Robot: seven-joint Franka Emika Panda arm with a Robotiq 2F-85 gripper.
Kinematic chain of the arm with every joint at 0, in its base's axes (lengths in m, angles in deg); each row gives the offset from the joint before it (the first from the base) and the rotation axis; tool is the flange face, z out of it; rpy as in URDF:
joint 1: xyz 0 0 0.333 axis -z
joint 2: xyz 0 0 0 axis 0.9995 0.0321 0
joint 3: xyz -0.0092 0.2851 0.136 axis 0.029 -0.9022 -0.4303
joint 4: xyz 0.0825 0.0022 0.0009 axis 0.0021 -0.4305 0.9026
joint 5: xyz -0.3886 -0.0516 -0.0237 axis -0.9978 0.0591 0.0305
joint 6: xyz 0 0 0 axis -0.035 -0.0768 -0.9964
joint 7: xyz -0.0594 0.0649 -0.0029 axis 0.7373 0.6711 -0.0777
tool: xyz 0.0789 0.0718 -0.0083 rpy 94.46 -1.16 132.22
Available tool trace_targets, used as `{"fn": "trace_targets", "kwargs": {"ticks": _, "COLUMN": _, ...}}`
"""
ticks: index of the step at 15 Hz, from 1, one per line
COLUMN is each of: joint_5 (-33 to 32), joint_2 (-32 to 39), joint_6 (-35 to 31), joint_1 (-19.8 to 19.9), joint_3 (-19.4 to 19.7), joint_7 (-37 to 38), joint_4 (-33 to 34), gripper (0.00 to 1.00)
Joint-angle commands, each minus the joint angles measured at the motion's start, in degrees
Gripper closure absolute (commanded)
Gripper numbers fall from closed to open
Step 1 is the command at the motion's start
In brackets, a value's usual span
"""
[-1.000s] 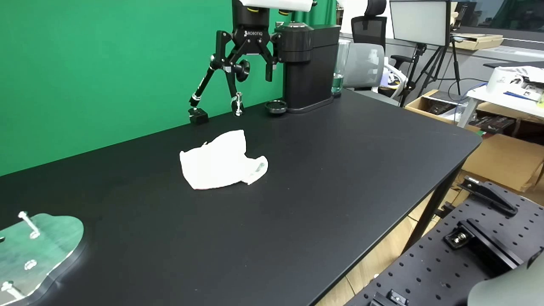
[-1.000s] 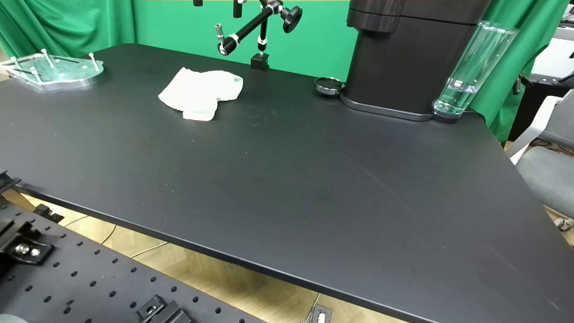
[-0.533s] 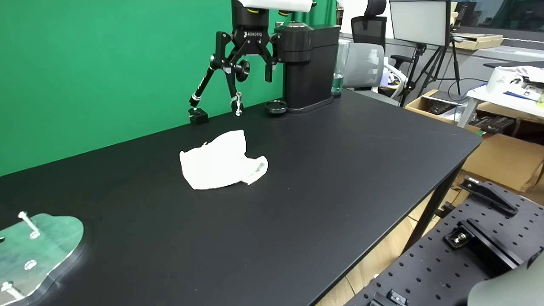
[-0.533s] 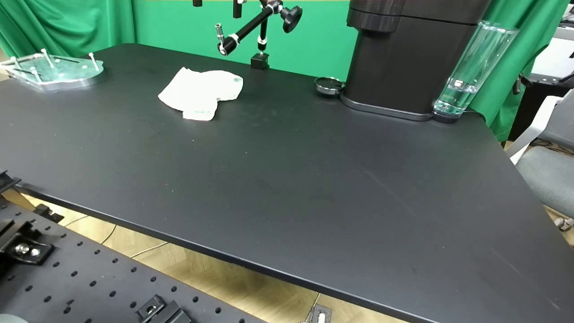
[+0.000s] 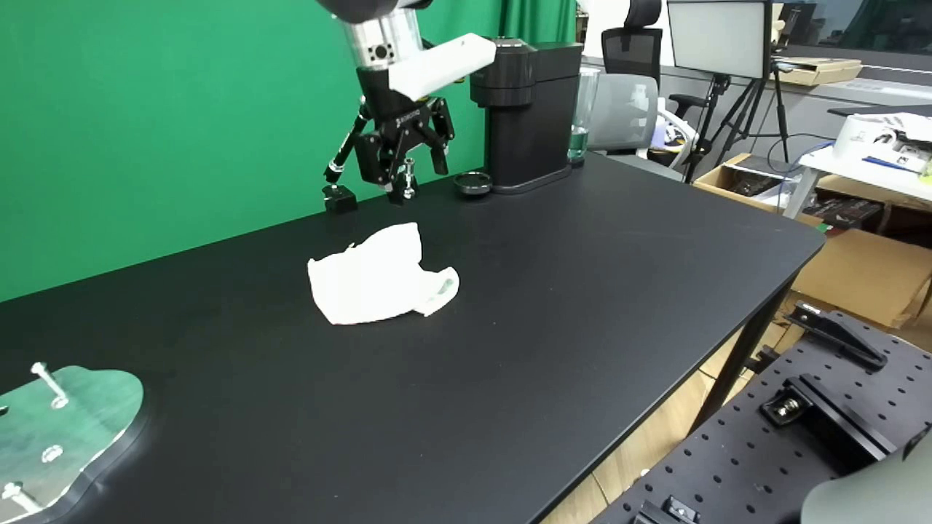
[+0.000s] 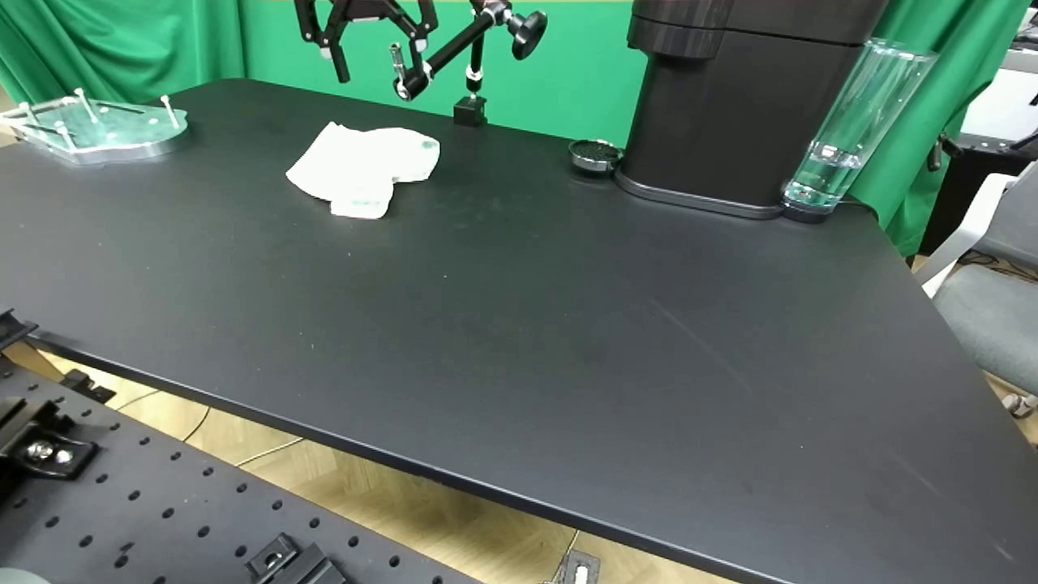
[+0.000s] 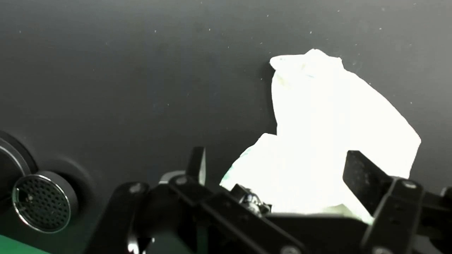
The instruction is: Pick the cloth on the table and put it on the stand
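Against the green backdrop [image 5: 182,131], a black desk [image 5: 597,306] carries an articulated stand [image 6: 454,47], probably the goal, and, near its base but apart from it, a rumpled white cloth [image 5: 378,280]. Above hangs the end effector [image 7: 277,165], tilted, its fingers [image 7: 362,176] wide apart, holding nothing. Step in hand, as judged: approach to the grasp. Good practice is to centre over the cloth, square up to the desk, keep clear of the stand, descend until both fingertips reach the surface, and close slowly; a shallow pinch may slip. Comparison of views: both exterior views show the gap above the cloth, which the wrist view flattens; the wrist view alone sets one fingertip against cloth, its opposite against desk, and best resolves the perforations of the round drip tray [image 7: 42,203].
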Motion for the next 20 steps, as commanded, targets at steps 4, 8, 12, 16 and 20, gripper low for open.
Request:
{"fn": "trace_targets", "kwargs": {"ticks": 4, "joint_5": -13.7, "joint_2": 6.6, "joint_6": -13.2, "joint_1": -4.7, "joint_3": 3.2, "joint_7": 8.0, "joint_4": -0.3, "gripper": 0.00}}
{"fn": "trace_targets", "kwargs": {"ticks": 8, "joint_5": -15.3, "joint_2": 7.8, "joint_6": -15.6, "joint_1": -6.3, "joint_3": 5.3, "joint_7": 16.4, "joint_4": -0.1, "gripper": 0.00}}
{"fn": "trace_targets", "kwargs": {"ticks": 12, "joint_5": -17.0, "joint_2": 6.3, "joint_6": -16.6, "joint_1": -7.9, "joint_3": 7.5, "joint_7": 21.3, "joint_4": -0.2, "gripper": 0.00}}
{"fn": "trace_targets", "kwargs": {"ticks": 16, "joint_5": -21.9, "joint_2": 4.0, "joint_6": -15.2, "joint_1": -10.2, "joint_3": 9.4, "joint_7": 25.5, "joint_4": 1.3, "gripper": 0.00}}
{"fn": "trace_targets", "kwargs": {"ticks": 20, "joint_5": -18.7, "joint_2": 2.1, "joint_6": -12.3, "joint_1": -8.9, "joint_3": 7.1, "joint_7": 22.9, "joint_4": 4.6, "gripper": 0.00}}
